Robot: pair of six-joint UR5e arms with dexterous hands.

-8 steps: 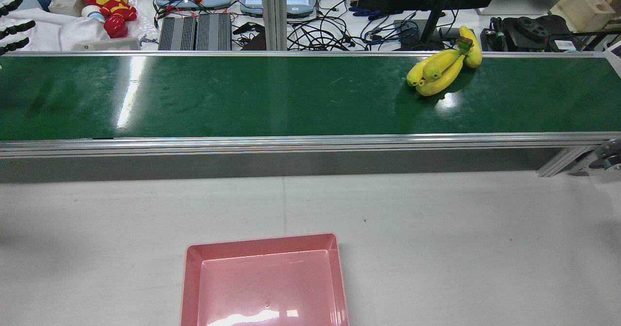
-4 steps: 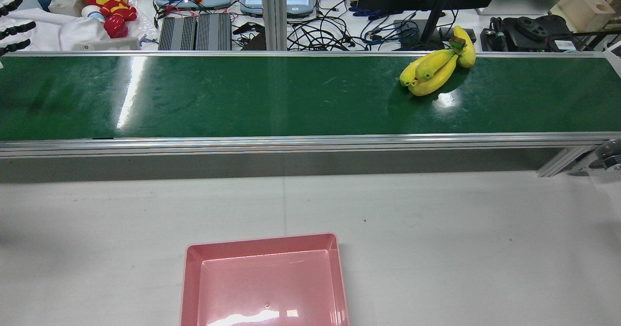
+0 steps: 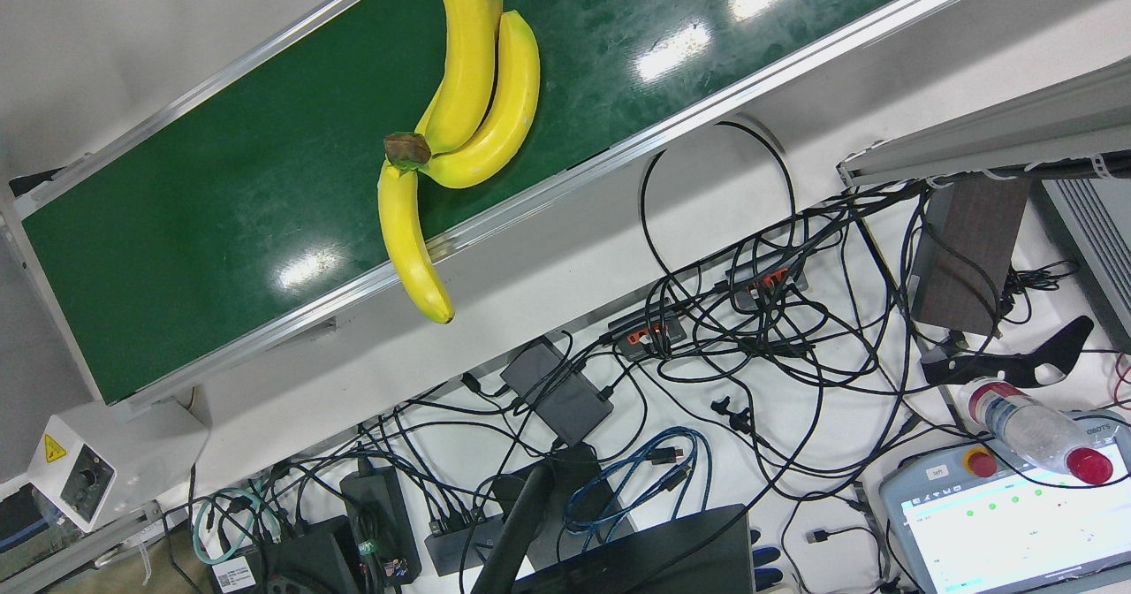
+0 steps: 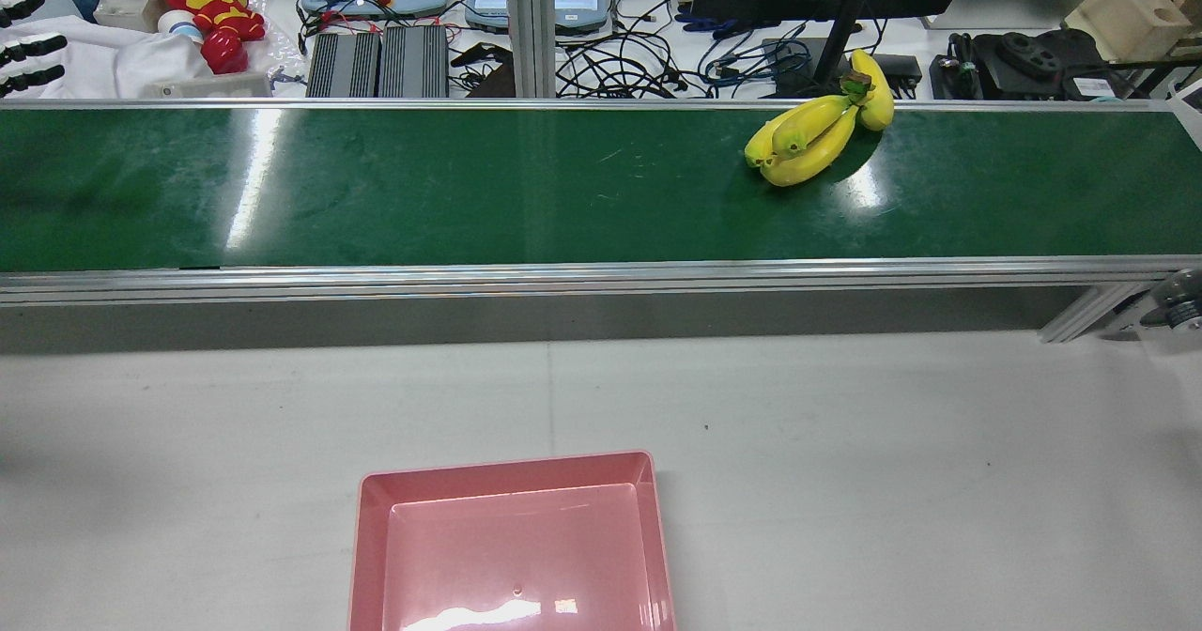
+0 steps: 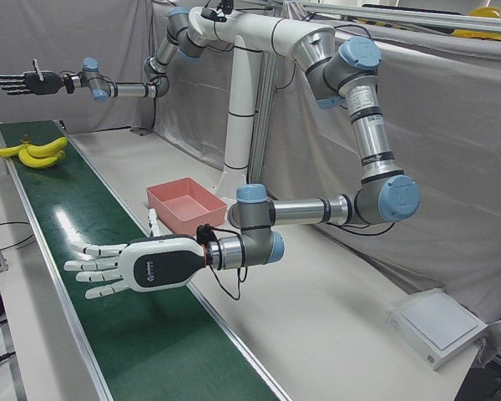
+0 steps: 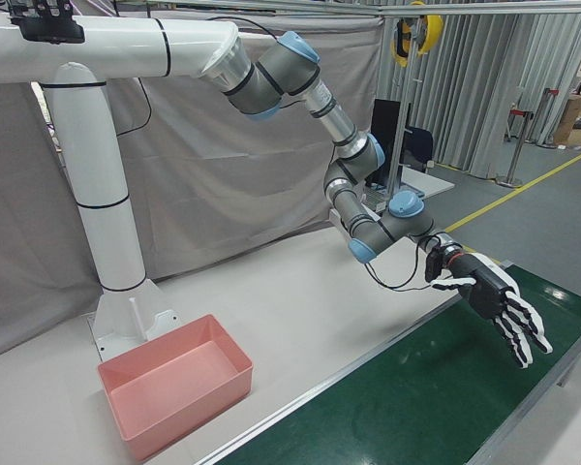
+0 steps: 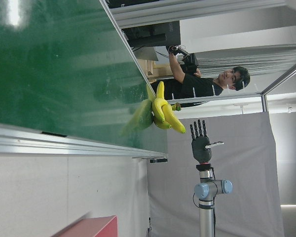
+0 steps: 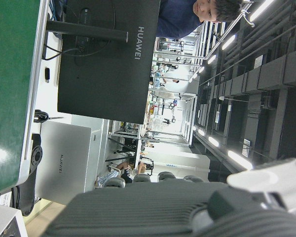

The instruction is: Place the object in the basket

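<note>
Presently, the bananas (image 4: 812, 138) lie ungrasped on the green belt (image 4: 470, 190), far from the pink basket (image 4: 512, 546). Both hands, left (image 5: 121, 266) and right (image 5: 25, 83), hover with fingers spread, empty; next comes reaching and grasping.

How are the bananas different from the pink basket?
The bananas are yellow and curved; the basket is pink and boxy. The bananas lie on the green belt, one poking over its far edge; the basket sits on the white table. The bananas are a bunch; the basket is empty. Nothing touches either one.
</note>
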